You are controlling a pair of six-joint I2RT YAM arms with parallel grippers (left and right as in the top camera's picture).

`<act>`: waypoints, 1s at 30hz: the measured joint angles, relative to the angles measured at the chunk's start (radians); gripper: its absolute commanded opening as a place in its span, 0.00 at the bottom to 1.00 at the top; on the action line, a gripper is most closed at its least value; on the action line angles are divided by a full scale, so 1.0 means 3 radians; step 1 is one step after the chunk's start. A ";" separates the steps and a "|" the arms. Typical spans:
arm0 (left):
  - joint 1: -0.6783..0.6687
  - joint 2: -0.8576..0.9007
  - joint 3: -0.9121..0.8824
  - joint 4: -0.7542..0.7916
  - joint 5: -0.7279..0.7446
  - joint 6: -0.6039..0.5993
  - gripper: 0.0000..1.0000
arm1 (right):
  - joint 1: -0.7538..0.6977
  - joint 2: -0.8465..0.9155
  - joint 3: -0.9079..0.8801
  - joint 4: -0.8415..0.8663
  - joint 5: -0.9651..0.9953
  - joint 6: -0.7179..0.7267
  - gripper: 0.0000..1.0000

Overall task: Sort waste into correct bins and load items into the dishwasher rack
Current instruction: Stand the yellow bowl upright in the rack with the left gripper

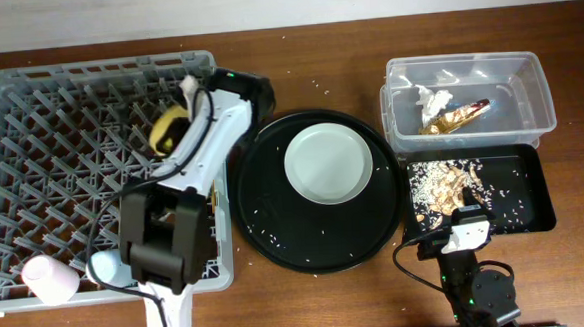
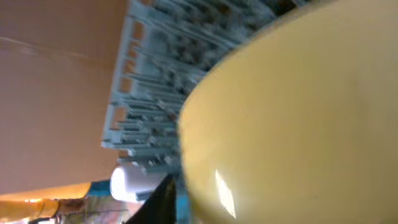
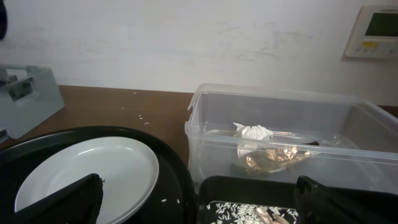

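Small yellow bowl (image 1: 168, 130): just below left gripper (image 1: 190, 92), over large grey pegged plastic rack (image 1: 61, 146); whether it is gripped cannot be told. Right gripper (image 3: 199, 183): fingers spread, empty.

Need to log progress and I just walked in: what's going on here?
The left hand is over the large grey pegged dishwasher rack with the small yellow bowl right at it; the grip is hidden. A small pink cup and a small light blue cup sit in its near corner. The round light grey plate waits on the round black tray. A crumpled white tissue and gold wrapper lie in the clear plastic tub, food scraps in the shallow black tray. The right hand hangs open, empty.
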 measured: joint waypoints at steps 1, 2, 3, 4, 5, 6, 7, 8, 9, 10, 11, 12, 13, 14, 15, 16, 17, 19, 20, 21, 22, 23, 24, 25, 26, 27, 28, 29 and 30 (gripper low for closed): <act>-0.0058 0.0033 -0.0003 -0.0080 0.0262 0.0028 0.54 | 0.0000 0.0000 -0.0001 0.0001 0.0000 0.0000 0.98; -0.0103 0.0051 0.0006 -0.0139 0.0371 0.0036 0.55 | 0.0000 0.0000 -0.0001 0.0001 0.0000 0.0000 0.98; -0.0122 0.0065 0.0056 -0.0235 0.0552 0.0037 0.56 | 0.0000 0.0000 -0.0001 0.0001 0.0000 -0.0001 0.98; -0.0136 0.0070 0.0156 -0.0270 0.0782 0.0052 0.62 | 0.0000 0.0000 -0.0001 0.0001 0.0000 -0.0001 0.98; -0.0155 0.0070 0.0284 -0.0281 0.0991 0.0070 0.67 | 0.0000 0.0000 -0.0001 0.0001 0.0000 0.0000 0.98; -0.0211 0.0070 0.0472 -0.0243 0.1348 0.0121 0.67 | 0.0000 0.0000 -0.0001 0.0001 0.0000 0.0000 0.99; -0.0251 0.0070 0.0519 -0.0170 0.1550 0.0163 0.67 | 0.0000 0.0000 -0.0001 0.0001 0.0000 -0.0004 0.98; -0.0303 0.0070 0.0535 0.0065 0.1840 0.0256 0.67 | 0.0000 0.0000 -0.0001 0.0001 0.0000 -0.0003 0.98; -0.0354 0.0071 0.0542 0.0305 0.2116 0.0380 0.67 | 0.0000 0.0000 -0.0001 0.0001 0.0000 0.0000 0.98; -0.0402 0.0071 0.0543 0.0504 0.2331 0.0501 0.67 | 0.0000 0.0000 -0.0001 0.0001 0.0000 0.0000 0.98; -0.0459 0.0071 0.0544 0.0792 0.2502 0.0632 0.65 | 0.0000 0.0000 -0.0003 0.0003 0.0000 0.0000 0.98; -0.0523 0.0075 0.0540 0.1010 0.2623 0.0748 0.63 | 0.0000 0.0000 -0.0003 0.0003 0.0000 -0.0001 0.98; -0.0570 0.0085 0.0540 0.1216 0.2701 0.0855 0.60 | 0.0000 0.0000 -0.0003 0.0003 0.0000 0.0001 0.98; -0.0614 0.0127 0.0540 0.1369 0.2762 0.0956 0.56 | 0.0000 0.0000 -0.0003 0.0003 0.0000 0.0000 0.98; -0.0622 0.0173 0.0540 0.1376 0.2787 0.0988 0.53 | 0.0000 0.0000 -0.0003 0.0003 0.0000 0.0001 0.98; -0.0621 0.0257 0.0542 0.1385 0.2825 0.1045 0.41 | 0.0000 0.0000 -0.0003 0.0003 0.0000 0.0000 0.98; -0.0617 0.0412 0.0540 0.1395 0.2917 0.1142 0.29 | 0.0000 0.0000 -0.0003 0.0003 0.0000 -0.0001 0.99; -0.0612 0.0731 0.0540 0.1387 0.3154 0.1352 0.18 | 0.0000 0.0000 -0.0003 0.0004 0.0000 -0.0001 0.98; -0.0612 0.0811 0.0571 0.1356 0.3245 0.1431 0.07 | 0.0000 0.0000 -0.0003 0.0004 -0.0001 -0.0001 0.98; -0.0613 0.0820 0.0575 0.1345 0.3301 0.1478 0.01 | 0.0000 -0.0001 -0.0003 0.0005 0.0000 0.0000 0.98; -0.0613 0.0821 0.0579 0.1328 0.3360 0.1528 0.00 | 0.0000 0.0000 -0.0003 0.0004 0.0000 0.0000 0.98; -0.0612 0.0821 0.0579 0.1324 0.3379 0.1532 0.00 | 0.0000 0.0000 -0.0003 0.0005 -0.0001 -0.0001 0.99; -0.0610 0.0823 0.0584 0.1282 0.3433 0.1555 0.00 | 0.0000 0.0000 -0.0003 0.0005 0.0000 -0.0001 0.98; -0.0610 0.0828 0.0599 0.1198 0.3479 0.1556 0.02 | 0.0000 0.0000 -0.0003 0.0005 0.0000 -0.0001 0.99; -0.0609 0.0843 0.0628 0.1086 0.3508 0.1556 0.24 | 0.0000 0.0000 -0.0003 0.0005 0.0000 -0.0001 0.98; -0.0605 0.0855 0.0674 0.0985 0.3535 0.1556 0.39 | 0.0000 0.0000 -0.0003 0.0005 0.0000 -0.0003 0.98; -0.0593 0.0853 0.0727 0.0938 0.3548 0.1562 0.45 | 0.0000 0.0000 -0.0003 0.0005 0.0000 0.0000 0.98; -0.0561 0.0846 0.0762 0.0940 0.3555 0.1567 0.46 | 0.0000 0.0000 -0.0003 0.0005 0.0000 -0.0001 0.98; -0.0510 0.0839 0.0778 0.0940 0.3546 0.1559 0.46 | 0.0000 0.0000 -0.0003 0.0004 0.0000 -0.0001 0.98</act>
